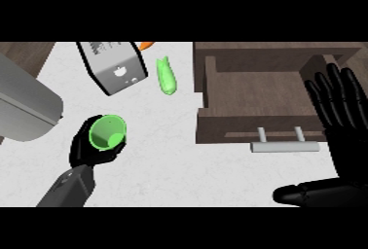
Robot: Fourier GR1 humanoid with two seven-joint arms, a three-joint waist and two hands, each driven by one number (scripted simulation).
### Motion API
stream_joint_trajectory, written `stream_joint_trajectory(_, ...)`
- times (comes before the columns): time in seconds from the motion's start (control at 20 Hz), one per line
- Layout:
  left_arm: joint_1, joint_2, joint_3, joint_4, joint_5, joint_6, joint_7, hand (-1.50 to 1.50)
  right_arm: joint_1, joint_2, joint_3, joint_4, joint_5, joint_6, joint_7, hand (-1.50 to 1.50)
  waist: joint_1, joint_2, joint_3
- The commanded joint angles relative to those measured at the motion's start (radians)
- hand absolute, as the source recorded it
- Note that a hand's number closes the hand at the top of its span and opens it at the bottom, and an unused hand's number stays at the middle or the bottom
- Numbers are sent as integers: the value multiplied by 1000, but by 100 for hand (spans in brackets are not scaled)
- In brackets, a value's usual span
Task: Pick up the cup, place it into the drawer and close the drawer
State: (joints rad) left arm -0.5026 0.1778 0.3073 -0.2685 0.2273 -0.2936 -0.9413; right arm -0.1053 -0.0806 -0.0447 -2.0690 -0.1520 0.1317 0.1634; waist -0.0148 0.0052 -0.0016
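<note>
Head view: the left hand (pixel 92 148) at 8 o'clock curls round the green cup (pixel 107 132), over the table (pixel 179 165). The drawer (pixel 259 104) stands open at 2 o'clock. The right hand (pixel 338 112) rests at 3 o'clock, fingers straight.

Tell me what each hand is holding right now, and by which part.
The left hand holds the green cup, fingers curled round its side wall from below. The right hand is open and holds nothing.

Left hand (pixel 92 148) low at view's left, grey forearm rising from lower edge, fingers curled round cup (pixel 108 132). Right hand (pixel 338 112) at right edge, fingers straight, upright, thumb out.
</note>
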Motion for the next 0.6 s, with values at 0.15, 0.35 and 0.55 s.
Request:
stream_joint_trajectory(0.15, 38, -26, -32, -38, -36, -7, -157, 150, 27, -18, -25, -36, -41, 16, 31, -150, 3, -3, 1)
stream_joint_trajectory(0.35, 132, -25, -44, -101, -26, -42, -161, 150, -13, -9, -8, -43, 4, -17, 42, -150, 13, -5, 1)
stream_joint_trajectory(0.55, 162, 3, -40, -209, -11, -15, -149, 150, -36, -28, -43, -40, -37, -14, 85, -150, 19, -7, 2)
